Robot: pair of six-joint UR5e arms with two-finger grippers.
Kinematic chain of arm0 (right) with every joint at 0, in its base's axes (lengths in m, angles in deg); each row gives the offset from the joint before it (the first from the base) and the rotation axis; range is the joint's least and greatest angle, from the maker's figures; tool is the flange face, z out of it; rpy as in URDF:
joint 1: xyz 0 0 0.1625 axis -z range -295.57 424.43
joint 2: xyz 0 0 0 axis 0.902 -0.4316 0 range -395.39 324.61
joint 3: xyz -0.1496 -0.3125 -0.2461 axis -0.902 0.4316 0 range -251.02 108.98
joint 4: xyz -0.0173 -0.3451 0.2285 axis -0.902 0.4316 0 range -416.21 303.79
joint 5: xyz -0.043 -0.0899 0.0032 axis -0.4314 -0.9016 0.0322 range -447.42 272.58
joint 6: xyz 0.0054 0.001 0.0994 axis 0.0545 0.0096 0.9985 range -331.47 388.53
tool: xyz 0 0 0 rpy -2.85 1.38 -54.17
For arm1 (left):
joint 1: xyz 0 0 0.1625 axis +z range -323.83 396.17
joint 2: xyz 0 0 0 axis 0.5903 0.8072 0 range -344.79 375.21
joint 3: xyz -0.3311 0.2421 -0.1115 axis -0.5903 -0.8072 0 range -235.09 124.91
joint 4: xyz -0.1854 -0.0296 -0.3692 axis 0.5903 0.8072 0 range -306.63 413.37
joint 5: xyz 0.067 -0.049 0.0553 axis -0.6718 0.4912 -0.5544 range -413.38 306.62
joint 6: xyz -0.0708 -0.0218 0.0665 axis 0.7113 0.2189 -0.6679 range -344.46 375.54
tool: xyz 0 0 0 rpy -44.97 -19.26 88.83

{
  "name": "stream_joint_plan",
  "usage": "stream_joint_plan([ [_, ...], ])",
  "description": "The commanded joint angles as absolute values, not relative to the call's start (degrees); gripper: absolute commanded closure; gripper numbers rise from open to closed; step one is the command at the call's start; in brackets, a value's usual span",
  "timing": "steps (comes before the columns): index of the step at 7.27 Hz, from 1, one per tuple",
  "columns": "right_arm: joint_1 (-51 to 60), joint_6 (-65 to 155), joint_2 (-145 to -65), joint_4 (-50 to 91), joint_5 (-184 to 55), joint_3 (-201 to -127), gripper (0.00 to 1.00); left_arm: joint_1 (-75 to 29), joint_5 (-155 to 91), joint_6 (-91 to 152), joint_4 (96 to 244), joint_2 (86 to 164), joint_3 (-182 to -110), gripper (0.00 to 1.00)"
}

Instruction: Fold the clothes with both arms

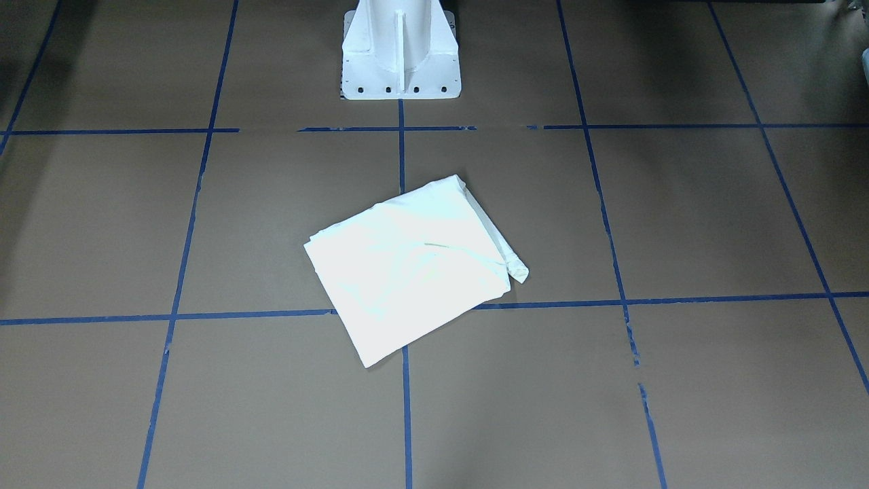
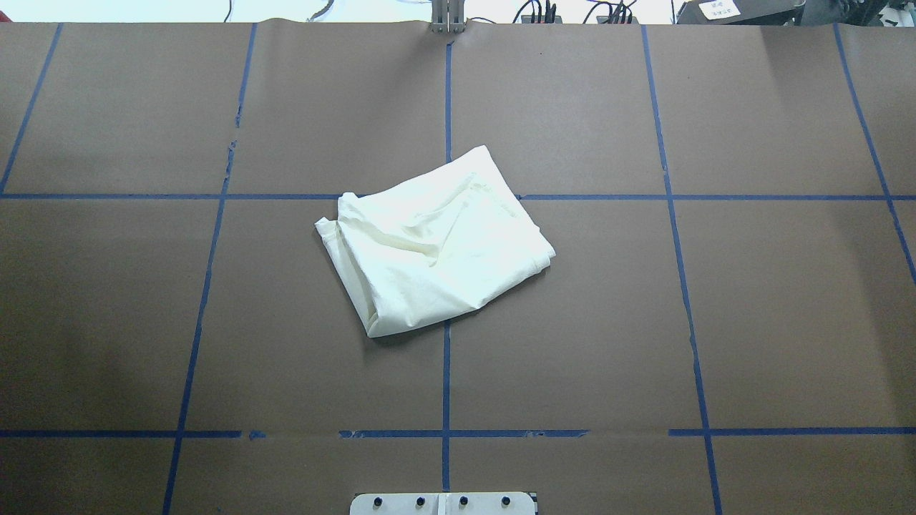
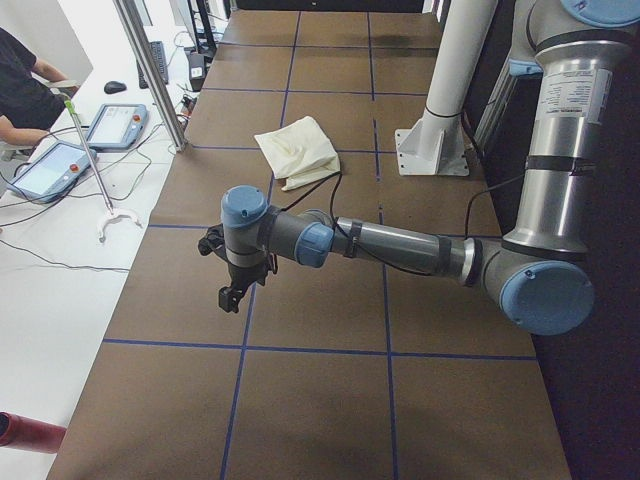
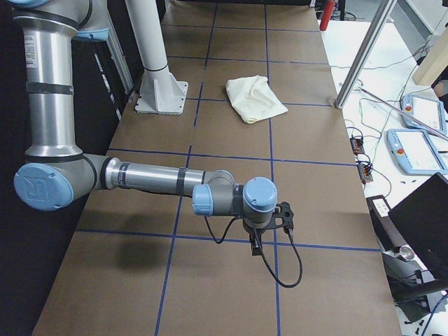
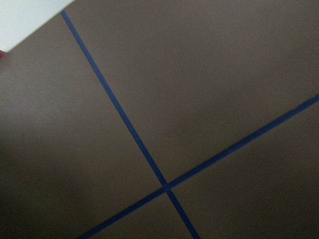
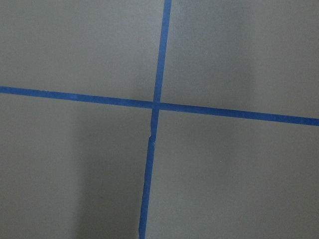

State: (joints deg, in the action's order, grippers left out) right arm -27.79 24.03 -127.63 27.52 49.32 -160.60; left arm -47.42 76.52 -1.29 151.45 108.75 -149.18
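Observation:
The clothes [image 1: 407,265] lie folded into a small, plain cream rectangle at the middle of the brown table, askew to the blue tape lines; no print shows. The same bundle appears in the overhead view [image 2: 436,247] and both side views [image 3: 298,150] [image 4: 255,98]. Both arms are far from it. The left arm [image 3: 390,245] reaches out low over the table's left end, its black gripper [image 3: 233,290] pointing down. The right arm [image 4: 154,178] does the same at the right end, gripper [image 4: 257,246] down. The left gripper is open; whether the right one is open or shut, I cannot tell. The wrist views show only table and tape, plus a bit of white floor and something red in the left one.
The white pedestal base [image 1: 400,51] stands behind the clothes. Off the table's far side are a metal post [image 3: 150,70], teach pendants [image 3: 115,125] [image 4: 420,150], cables and a seated person [image 3: 20,90].

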Motion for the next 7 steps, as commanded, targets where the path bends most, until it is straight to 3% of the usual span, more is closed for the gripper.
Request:
stream_joint_plan([
  [1, -28.7, 24.1, -128.8, 27.8, 49.6, -163.2, 0.00, -47.2, 73.8, -0.9, 153.8, 109.1, -143.4, 0.00],
  [5, -28.7, 26.0, -127.0, 37.4, 53.9, -165.5, 0.00, -51.1, 78.7, -0.3, 151.2, 108.1, -141.5, 0.00],
  [7, -26.0, 35.2, -126.5, 32.5, 51.2, -165.2, 0.00, -51.5, 78.7, -0.2, 150.1, 108.0, -141.8, 0.00],
])
